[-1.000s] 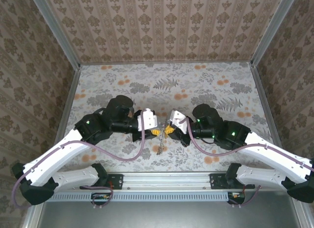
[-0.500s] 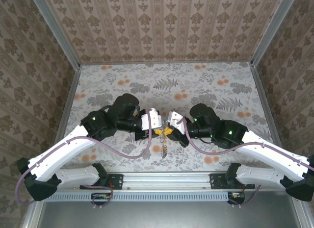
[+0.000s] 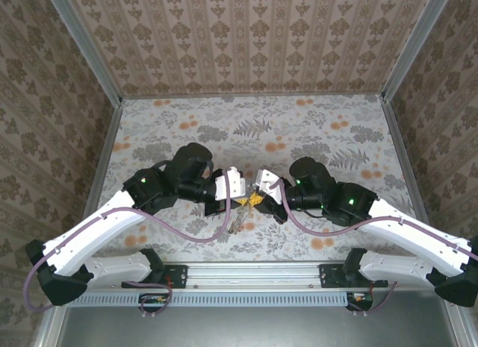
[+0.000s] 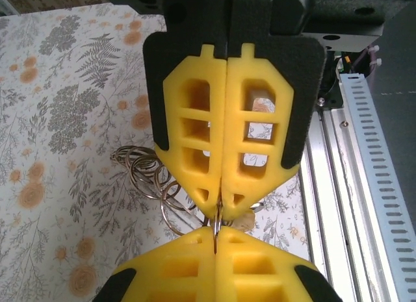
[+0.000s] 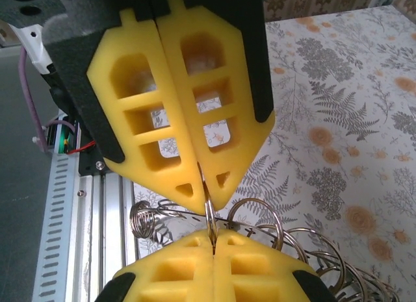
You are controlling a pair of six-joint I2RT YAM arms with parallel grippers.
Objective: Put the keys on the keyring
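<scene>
The task looks to be mid-way at best. Both arms have met tip to tip over the worktop (image 3: pixel 321 134), and both hold the same keyring (image 4: pixel 216 223), a thin silvery wire ring. It is one link in a chain of split rings (image 3: pixel 237 224) that trails away from the jaws toward the arm bases. I cannot tell whether any of the keys is already threaded on. A small pale piece (image 4: pixel 245 219) sits just beside the point where the jaws meet and could be a key, but it is too small and too hidden to name. Judged from this, opening the ring and sliding a key along it is not yet done.

Left jaws: clenched. Their yellow pads (image 4: pixel 192 120) are pressed flat together with no gap along the seam, and the wire of the keyring comes out of the seam right at the tips. Nothing else is in their grip. The other rings of the chain lie behind and to one side of the tips, clear of the pads.

Right jaws: also clamped tight, their yellow pads (image 5: pixel 153 107) meeting along the full seam. The same keyring (image 5: pixel 209 214) is pinched at the very tip and runs straight across the short gap into the opposite pair. The rest of the chain (image 5: pixel 305 247) spreads beneath and beyond these tips, and a small wire coil (image 5: pixel 144 221) sits on the other side of them. I cannot tell whether the chain rests on the worktop or hangs.
</scene>
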